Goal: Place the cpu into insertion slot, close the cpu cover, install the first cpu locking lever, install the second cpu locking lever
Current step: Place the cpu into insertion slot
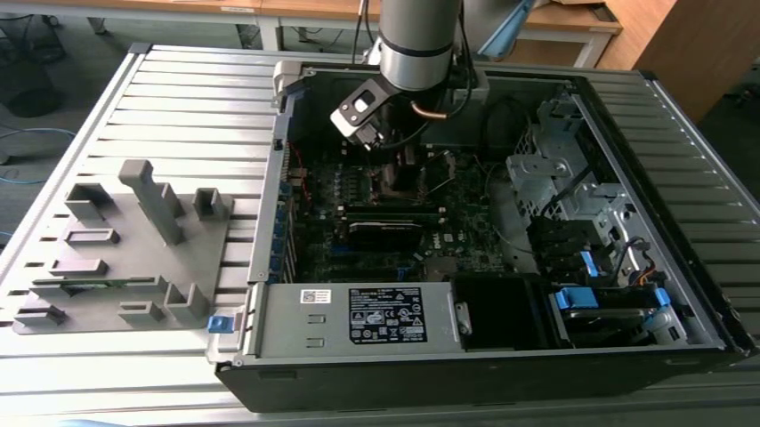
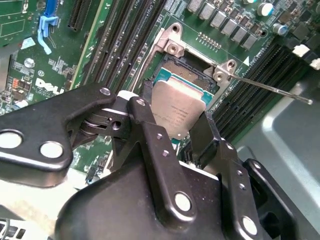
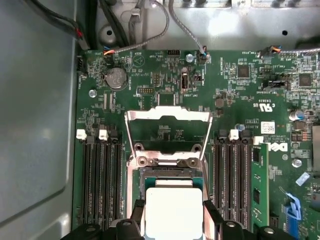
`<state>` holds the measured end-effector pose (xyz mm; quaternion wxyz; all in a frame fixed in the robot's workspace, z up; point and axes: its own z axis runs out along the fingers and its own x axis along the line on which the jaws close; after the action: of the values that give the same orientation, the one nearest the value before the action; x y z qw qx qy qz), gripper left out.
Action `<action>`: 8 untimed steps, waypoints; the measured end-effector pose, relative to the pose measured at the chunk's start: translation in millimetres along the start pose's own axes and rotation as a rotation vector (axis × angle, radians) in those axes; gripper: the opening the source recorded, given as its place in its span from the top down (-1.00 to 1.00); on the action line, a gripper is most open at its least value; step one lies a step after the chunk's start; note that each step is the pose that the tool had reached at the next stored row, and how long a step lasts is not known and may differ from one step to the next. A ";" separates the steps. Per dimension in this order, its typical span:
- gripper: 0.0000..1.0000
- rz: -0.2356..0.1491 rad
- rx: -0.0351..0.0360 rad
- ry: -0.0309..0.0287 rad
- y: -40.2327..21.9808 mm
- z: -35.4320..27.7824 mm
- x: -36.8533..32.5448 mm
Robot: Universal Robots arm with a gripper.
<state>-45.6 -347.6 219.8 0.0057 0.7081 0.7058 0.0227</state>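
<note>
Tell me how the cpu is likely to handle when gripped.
Likely stiff: the cpu is a flat metal-topped square. Its smooth top looks slippery, so the gripper pinching its edges may let it slide. Being flat, it shouldn't roll.

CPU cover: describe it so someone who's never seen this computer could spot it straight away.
In the open case, find the green motherboard and the gap between two banks of black memory slots. There the cpu cover stands open past the cpu in the gripper: a thin silver frame, with the board visible through its window, unlike the solid chip.
</note>
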 end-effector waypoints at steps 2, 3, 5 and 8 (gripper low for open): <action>-0.08 0.000 0.0000 0.0001 -0.1 3.3 -0.1; -0.08 0.000 0.0000 0.0000 -0.2 5.0 -0.1; -0.08 0.000 0.0001 0.0001 -0.3 7.1 -0.2; -0.08 0.000 0.0003 0.0012 -0.4 7.6 -0.2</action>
<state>-45.7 -347.6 212.2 0.0052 0.7079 0.7059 0.0230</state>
